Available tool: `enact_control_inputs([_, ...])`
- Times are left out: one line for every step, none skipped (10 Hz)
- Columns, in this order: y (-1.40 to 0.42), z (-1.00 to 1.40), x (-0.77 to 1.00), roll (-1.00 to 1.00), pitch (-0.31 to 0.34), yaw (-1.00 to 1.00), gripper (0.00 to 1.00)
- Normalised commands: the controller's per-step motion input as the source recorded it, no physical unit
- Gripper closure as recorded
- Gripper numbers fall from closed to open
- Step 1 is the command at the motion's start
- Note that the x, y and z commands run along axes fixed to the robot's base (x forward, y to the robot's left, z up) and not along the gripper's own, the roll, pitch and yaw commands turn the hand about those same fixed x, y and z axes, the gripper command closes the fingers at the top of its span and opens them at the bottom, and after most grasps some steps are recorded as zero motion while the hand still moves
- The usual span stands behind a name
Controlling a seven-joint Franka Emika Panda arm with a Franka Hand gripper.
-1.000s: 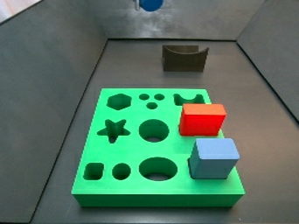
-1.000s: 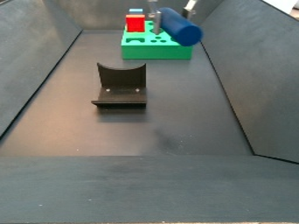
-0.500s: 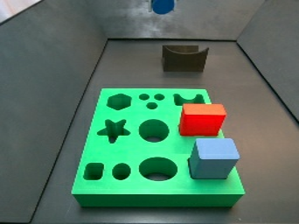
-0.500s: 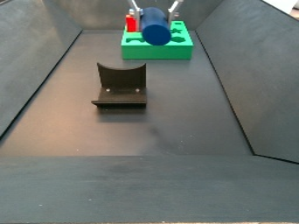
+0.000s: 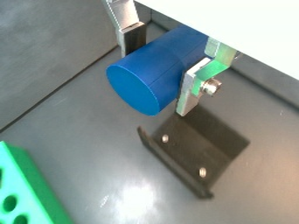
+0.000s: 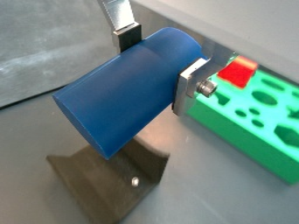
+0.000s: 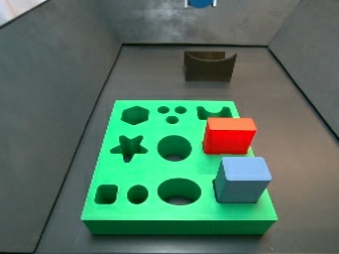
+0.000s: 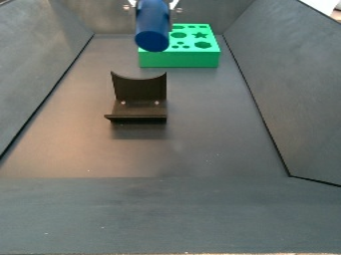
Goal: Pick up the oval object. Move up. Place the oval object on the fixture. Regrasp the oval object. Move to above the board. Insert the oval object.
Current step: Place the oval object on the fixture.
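Floor: a smooth dark grey surface (image 8: 173, 149), enclosed by sloping grey walls on both sides in both side views
Fixture: a small dark grey-brown block with a concave notch in its top (image 8: 138, 97) stands directly on the floor, also seen at (image 7: 209, 64); in both wrist views its base plate lies flat on the floor (image 5: 197, 149) (image 6: 111, 178)
Board: a large bright green square slab with cut-out holes (image 7: 176, 169) rests flat on the floor, well apart from the fixture
Gripper: a two-finger gripper (image 5: 163, 63) hangs above the floor over the fixture, closed around a dark blue oval peg (image 5: 158, 72)
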Motion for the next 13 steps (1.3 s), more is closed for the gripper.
enact_control_inputs([0.04, 0.01, 0.5, -1.0, 0.072, -0.11, 1.0])
enact_control_inputs([0.04, 0.0, 0.4, -1.0, 0.08, -0.11, 1.0])
enact_control_inputs([0.04, 0.0, 0.33, -1.0, 0.086, -0.12, 1.0])
enact_control_inputs([0.04, -0.01, 0.2, -1.0, 0.095, -0.14, 1.0])
enact_control_inputs([0.04, -0.01, 0.07, -0.82, 0.082, -0.14, 1.0])
enact_control_inputs([0.04, 0.0, 0.04, -0.64, 0.044, -0.13, 1.0])
enact_control_inputs([0.04, -0.01, 0.05, -0.44, 0.021, -0.12, 1.0])
enact_control_inputs([0.03, -0.01, 0.06, -0.29, 0.019, -0.1, 1.0])
enact_control_inputs([0.02, 0.0, 0.06, -0.21, 0.018, -0.09, 1.0])
enact_control_inputs([0.13, -1.0, 0.12, -1.0, 0.198, 0.04, 1.0])
enact_control_inputs([0.14, -1.0, 0.13, -1.0, 0.199, 0.02, 1.0])
enact_control_inputs([0.14, -1.0, 0.14, -0.99, 0.241, -0.02, 1.0])
enact_control_inputs([0.14, -1.0, 0.15, -0.84, 0.247, -0.07, 1.0])
